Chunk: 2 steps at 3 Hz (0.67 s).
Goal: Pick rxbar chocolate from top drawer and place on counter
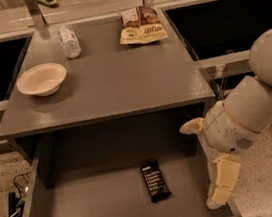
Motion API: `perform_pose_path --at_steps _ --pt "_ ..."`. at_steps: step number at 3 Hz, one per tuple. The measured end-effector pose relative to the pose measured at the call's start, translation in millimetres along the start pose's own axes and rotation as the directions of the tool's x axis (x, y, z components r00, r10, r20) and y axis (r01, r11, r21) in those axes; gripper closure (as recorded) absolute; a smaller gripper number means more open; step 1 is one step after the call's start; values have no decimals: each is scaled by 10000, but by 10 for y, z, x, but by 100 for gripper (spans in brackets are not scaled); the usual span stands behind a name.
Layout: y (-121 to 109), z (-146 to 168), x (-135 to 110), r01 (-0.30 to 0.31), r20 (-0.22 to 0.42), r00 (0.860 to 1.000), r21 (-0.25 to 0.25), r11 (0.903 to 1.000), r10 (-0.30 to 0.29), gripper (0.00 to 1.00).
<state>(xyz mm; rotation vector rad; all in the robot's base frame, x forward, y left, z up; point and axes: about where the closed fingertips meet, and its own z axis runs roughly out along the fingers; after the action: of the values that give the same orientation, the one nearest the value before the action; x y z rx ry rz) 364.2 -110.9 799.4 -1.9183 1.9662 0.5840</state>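
Camera view: gripper [198, 166] beside boxy top drawer [90, 210]

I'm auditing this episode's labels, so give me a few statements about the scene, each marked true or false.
1. The rxbar chocolate lies on the floor of the open top drawer. True.
2. The gripper is holding the bar. False: it hangs at the drawer's right side, open and empty, apart from the bar.
3. A bowl stands on the counter. True.
4. The snack bag lies in the drawer. False: it lies near the counter's back edge.
5. The bottle stands upright. False: it lies on its side on the counter.
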Motion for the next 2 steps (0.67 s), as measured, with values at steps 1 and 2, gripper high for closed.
perform_pose_path --at_steps 1,2 --pt "9 405 -132 340 327 9990 -748 9966 -316 0" --pt "10 406 -133 342 325 9990 -750 9966 -318 0"
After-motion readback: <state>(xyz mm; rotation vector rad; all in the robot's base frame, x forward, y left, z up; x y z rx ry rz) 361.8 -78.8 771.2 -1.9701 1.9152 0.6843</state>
